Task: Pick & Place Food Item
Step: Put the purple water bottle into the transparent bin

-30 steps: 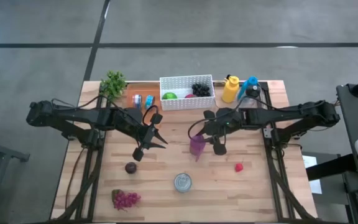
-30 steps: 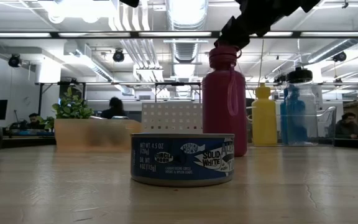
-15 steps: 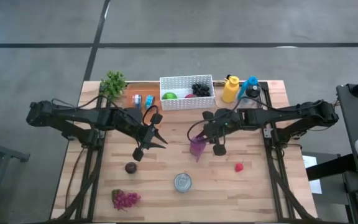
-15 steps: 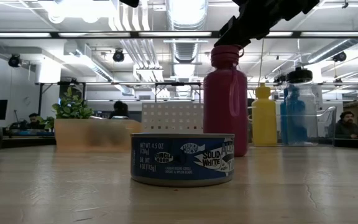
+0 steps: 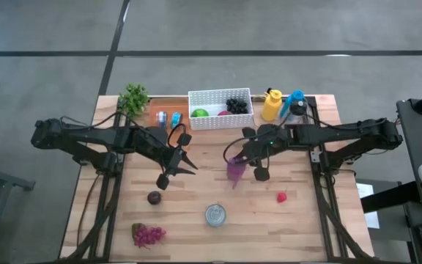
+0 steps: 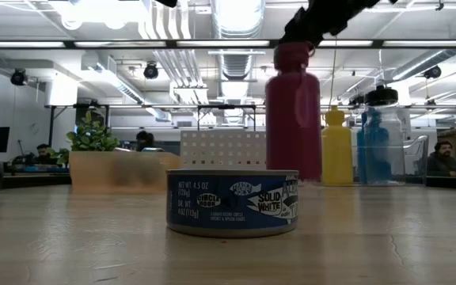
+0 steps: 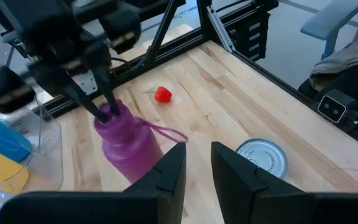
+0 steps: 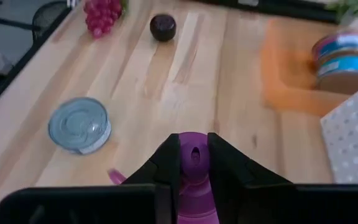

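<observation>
A purple bottle [image 5: 234, 173] hangs just above the table's middle, with my right gripper [image 8: 194, 155] shut on its top. In the low view the bottle's base [image 6: 294, 177] is clear of the wood. A tuna can [image 5: 215, 215] stands near the front edge. A red strawberry [image 5: 281, 196] lies right of it, a dark plum [image 5: 154, 197] and a bunch of red grapes [image 5: 148, 235] to the left. My left gripper [image 7: 197, 171] hovers left of the bottle, its fingers a narrow gap apart with nothing between them. My right gripper pinches the bottle's cap [image 8: 194, 147] between its two fingers, one on each side. The fingers slant down at it from the table's right side. The bottle hangs below them, nearly upright and lifted clear of the table.
A white basket [image 5: 220, 108] with a green fruit and dark grapes stands at the far edge. Yellow [image 5: 272, 104] and blue [image 5: 293, 103] bottles are to its right. An orange tray [image 5: 168, 117] with small cans and a plant [image 5: 133, 98] are to its left.
The purple bottle stood on the table a second ago. It now hangs a little above the table, carried up by my right gripper, which has risen slightly.
</observation>
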Controlling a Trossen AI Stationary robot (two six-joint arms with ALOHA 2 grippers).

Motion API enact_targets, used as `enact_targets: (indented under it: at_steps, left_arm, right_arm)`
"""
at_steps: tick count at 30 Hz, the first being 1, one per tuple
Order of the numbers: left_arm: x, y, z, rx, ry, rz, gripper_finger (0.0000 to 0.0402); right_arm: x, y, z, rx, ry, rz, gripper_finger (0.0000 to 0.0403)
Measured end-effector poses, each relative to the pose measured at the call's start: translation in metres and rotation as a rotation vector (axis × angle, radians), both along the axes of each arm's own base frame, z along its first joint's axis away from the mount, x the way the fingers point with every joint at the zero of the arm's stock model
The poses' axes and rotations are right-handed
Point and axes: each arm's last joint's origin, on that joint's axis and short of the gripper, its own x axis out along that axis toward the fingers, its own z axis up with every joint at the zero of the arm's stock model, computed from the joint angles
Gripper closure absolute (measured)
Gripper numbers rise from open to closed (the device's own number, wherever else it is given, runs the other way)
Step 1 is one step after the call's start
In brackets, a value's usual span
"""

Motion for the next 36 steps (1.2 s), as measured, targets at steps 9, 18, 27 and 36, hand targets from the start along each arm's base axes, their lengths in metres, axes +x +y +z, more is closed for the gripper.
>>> enact_targets:
  at_steps: [9, 18, 27, 36]
  left_arm:
    - [0.000, 0.000, 0.000, 0.002, -0.002, -0.001, 0.0323]
    - [0.000, 0.000, 0.000, 0.001, -0.005, -0.001, 0.0323]
    - [0.000, 0.000, 0.000, -0.001, -0.006, 0.000, 0.0323]
    - [0.000, 0.000, 0.000, -0.001, -0.008, 0.000, 0.0323]
  right_arm:
    - [-0.020, -0.006, 0.042, -0.045, -0.046, -0.118, 0.0354]
    - [-0.049, -0.025, 0.083, -0.073, -0.059, -0.319, 0.0354]
    - [-0.073, -0.060, 0.097, -0.083, -0.109, -0.541, 0.0354]
    - [-0.095, -0.094, 0.098, -0.075, -0.113, -0.747, 0.0354]
